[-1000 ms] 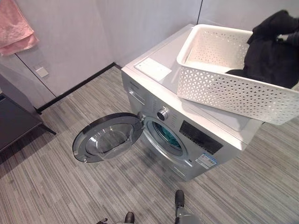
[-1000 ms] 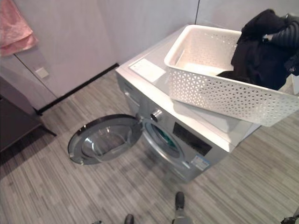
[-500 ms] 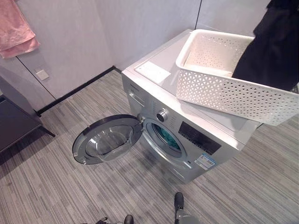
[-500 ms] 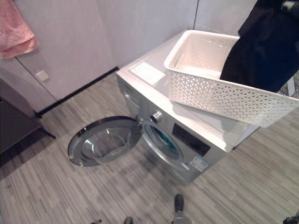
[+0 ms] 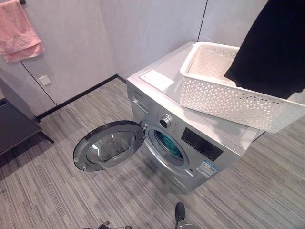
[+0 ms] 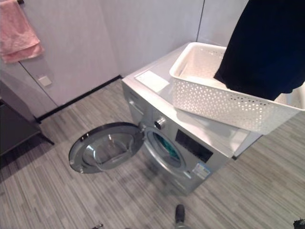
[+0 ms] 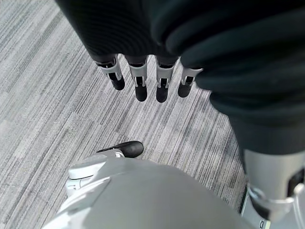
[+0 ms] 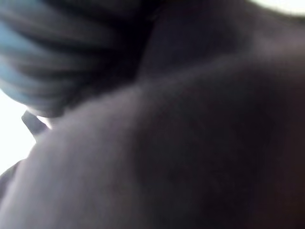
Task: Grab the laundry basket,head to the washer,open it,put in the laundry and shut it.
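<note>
Grey striped floor (image 5: 57, 191), pink towel (image 5: 19, 31) on the wall far left. Washer door (image 5: 108, 145) hangs open to the left of the drum mouth (image 5: 167, 143). White basket (image 5: 214, 93) sits on the washer (image 5: 162, 95) top. Dark garment (image 5: 274, 47) hangs upright above the basket's right end, so the drum lies down and to its left. Left hand (image 7: 147, 78) relaxed, fingers straight, over floor. Right hand's grip: closed on the garment, cloth covers its wrist view.
</note>
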### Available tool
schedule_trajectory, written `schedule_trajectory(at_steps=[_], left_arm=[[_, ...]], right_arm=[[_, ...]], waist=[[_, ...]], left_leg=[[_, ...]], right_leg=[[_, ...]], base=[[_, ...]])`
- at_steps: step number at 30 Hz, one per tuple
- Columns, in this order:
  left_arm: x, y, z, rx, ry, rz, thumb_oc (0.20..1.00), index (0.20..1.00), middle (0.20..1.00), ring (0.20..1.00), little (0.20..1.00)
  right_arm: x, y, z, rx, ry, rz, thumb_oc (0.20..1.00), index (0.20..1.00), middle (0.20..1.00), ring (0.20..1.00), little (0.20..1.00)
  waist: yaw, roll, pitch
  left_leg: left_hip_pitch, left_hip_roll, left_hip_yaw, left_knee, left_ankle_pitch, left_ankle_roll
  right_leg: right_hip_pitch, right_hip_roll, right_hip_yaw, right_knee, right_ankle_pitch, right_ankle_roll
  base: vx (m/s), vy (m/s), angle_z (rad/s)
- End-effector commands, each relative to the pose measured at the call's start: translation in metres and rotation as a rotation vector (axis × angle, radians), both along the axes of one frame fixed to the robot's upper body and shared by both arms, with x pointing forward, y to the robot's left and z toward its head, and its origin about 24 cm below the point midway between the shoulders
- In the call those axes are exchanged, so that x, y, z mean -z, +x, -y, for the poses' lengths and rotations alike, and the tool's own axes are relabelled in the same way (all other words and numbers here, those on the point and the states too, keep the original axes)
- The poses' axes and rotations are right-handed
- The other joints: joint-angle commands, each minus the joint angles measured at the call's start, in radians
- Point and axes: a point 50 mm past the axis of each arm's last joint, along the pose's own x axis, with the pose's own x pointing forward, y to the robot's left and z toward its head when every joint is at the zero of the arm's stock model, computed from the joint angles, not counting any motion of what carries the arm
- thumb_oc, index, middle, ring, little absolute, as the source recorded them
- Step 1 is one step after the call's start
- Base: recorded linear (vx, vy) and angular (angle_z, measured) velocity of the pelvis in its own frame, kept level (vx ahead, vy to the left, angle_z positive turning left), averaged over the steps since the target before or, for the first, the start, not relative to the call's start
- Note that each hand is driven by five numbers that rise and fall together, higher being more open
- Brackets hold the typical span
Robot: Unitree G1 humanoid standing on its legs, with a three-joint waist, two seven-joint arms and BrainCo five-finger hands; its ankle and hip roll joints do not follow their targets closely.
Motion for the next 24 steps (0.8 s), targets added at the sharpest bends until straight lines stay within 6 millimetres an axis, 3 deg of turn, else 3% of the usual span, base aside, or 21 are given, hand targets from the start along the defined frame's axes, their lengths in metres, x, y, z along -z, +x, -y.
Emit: schedule_trajectory(at_steps=[1,7,8,15,24], left_arm=[[-0.008,-0.005,-0.040,0.050,0.140,-0.052,1.000,1.000,1.000,1.000,1.000],[-0.008,-0.004,-0.039,0.061,0.151,-0.048,1.000,1.000,1.000,1.000,1.000],[-0.008,-0.002,-0.037,0.067,0.153,-0.042,1.000,1.000,1.000,1.000,1.000],[-0.007,0.000,-0.034,0.085,0.160,-0.040,1.000,1.000,1.000,1.000,1.000],[-0.006,-0.009,-0.033,0.107,0.171,-0.074,1.000,1.000,1.000,1.000,1.000]], right_arm=[[-0.029,-0.029,0.007,0.019,0.017,0.186,0.200,0.200,0.200,0.200,0.200],[-0.024,-0.034,-0.009,-0.086,-0.023,0.274,0.200,0.200,0.200,0.200,0.200],[-0.027,-0.041,-0.019,-0.130,-0.045,0.333,0.200,0.200,0.200,0.200,0.200],[-0.031,-0.071,-0.034,-0.215,-0.092,0.539,0.200,0.200,0.200,0.200,0.200],[-0.026,-0.088,-0.051,-0.304,-0.125,0.665,0.200,0.200,0.200,0.200,0.200]], waist=[[0.014,-0.103,-0.048],[0.011,-0.103,-0.051],[0.010,-0.100,-0.052],[0.004,-0.096,-0.062],[0.001,-0.095,-0.070]], left_leg=[[0.067,0.012,0.014,-0.029,0.066,0.015],[0.075,0.006,0.022,-0.029,0.050,0.020],[0.077,0.003,0.024,-0.029,0.045,0.023],[0.086,-0.008,0.024,-0.029,0.026,0.029],[0.095,-0.017,0.033,-0.029,0.004,0.036]], right_leg=[[0.105,-0.058,0.083,0.009,-0.119,0.080],[0.106,-0.060,0.091,0.008,-0.117,0.083],[0.105,-0.063,0.094,0.009,-0.116,0.084],[0.111,-0.071,0.094,0.009,-0.116,0.088],[0.108,-0.078,0.103,0.009,-0.112,0.091]], base=[[0.00,0.000,0.00],[0.00,0.011,-0.02],[-0.01,0.018,-0.04],[0.00,0.004,0.00],[0.00,0.006,-0.04]])
